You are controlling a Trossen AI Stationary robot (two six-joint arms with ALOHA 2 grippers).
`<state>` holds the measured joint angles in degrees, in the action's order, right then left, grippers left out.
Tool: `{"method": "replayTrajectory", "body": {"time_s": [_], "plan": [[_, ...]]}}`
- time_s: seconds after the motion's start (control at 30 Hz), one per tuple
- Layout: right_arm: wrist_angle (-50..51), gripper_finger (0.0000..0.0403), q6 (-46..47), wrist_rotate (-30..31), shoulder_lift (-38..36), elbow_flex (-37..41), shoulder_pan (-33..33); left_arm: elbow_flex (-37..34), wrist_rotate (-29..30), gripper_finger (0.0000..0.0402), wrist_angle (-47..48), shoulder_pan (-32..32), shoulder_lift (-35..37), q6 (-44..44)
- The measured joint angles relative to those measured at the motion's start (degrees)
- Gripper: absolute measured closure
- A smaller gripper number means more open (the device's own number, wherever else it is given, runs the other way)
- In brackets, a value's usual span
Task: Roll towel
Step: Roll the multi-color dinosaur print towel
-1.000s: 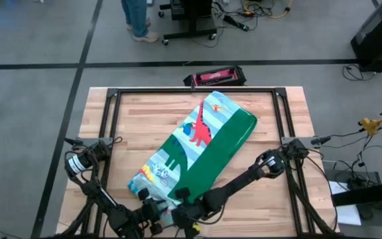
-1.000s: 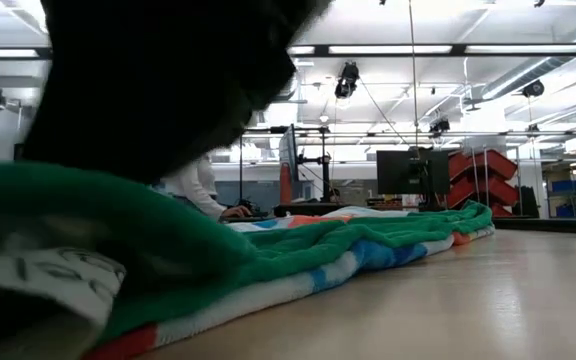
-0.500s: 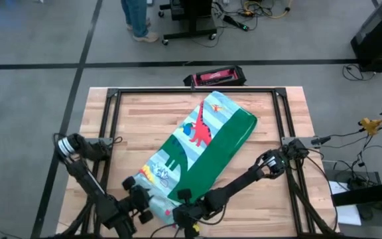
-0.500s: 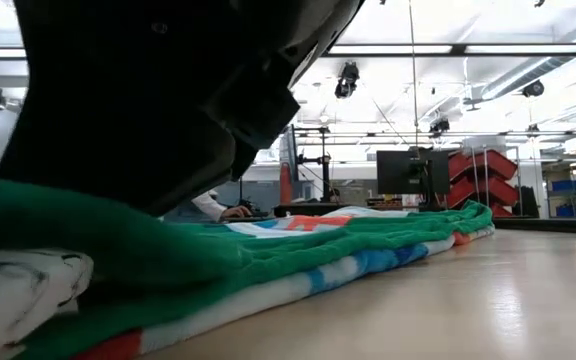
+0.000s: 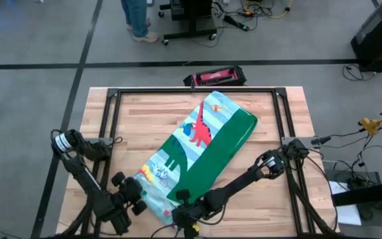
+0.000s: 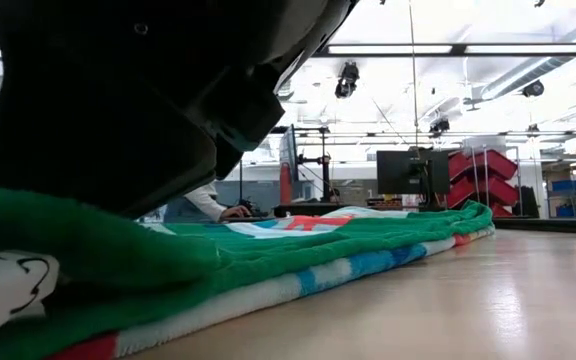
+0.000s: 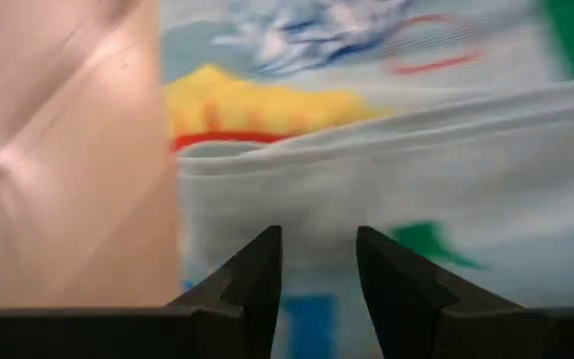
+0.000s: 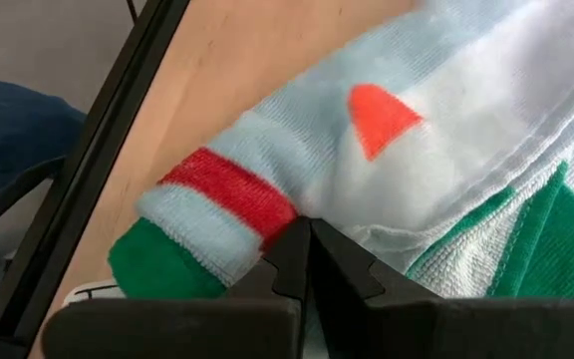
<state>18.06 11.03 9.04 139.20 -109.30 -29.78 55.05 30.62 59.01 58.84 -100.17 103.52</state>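
The towel is folded into a long band and lies slanting across the wooden table, from far right of centre to the near left. Its green border and dinosaur print face up. My right gripper is shut on the towel's near end. My left gripper stands open just off the towel's near left corner. In its wrist view the open fingers hover over the pale cloth and touch nothing. The low view shows the towel lying in flat layers on the table. My right gripper has its shut fingertips sunk into the bunched cloth at the towel's near end, beside the red stripe. It comes slanting down from the table's right. How many layers it has, I cannot tell. The end rests on the table.
A black metal frame runs around the tabletop. A red and black box lies just beyond the far edge. Bare wood shows left and right of the towel. A dark arm body fills the low view's upper left.
My left gripper has drawn back from the towel's near end toward the table's left edge, risen a little and turned, still open. In the low view the pale near corner of the towel has sunk lower. The right gripper has kept still.
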Motion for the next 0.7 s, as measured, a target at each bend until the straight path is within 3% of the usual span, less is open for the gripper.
{"method": "replayTrajectory", "body": {"time_s": [0.2, 0.47, 0.7], "plan": [[0.78, 0.0403, -5.41, 0.87, -0.65, -0.99, -0.17, -4.95, 0.33, 0.0285, -2.55, 0.10, 0.03, 3.07], [-2.73, 0.0403, -16.12, 1.57, -3.47, -3.74, 1.99, -5.24, 0.47, 0.0285, -2.71, 0.16, 0.03, 0.97], [-9.96, 0.0403, -24.96, -6.07, -0.99, -3.00, 7.10, -5.21, 0.73, 0.0285, -2.04, 0.26, 0.03, 1.40]]}}
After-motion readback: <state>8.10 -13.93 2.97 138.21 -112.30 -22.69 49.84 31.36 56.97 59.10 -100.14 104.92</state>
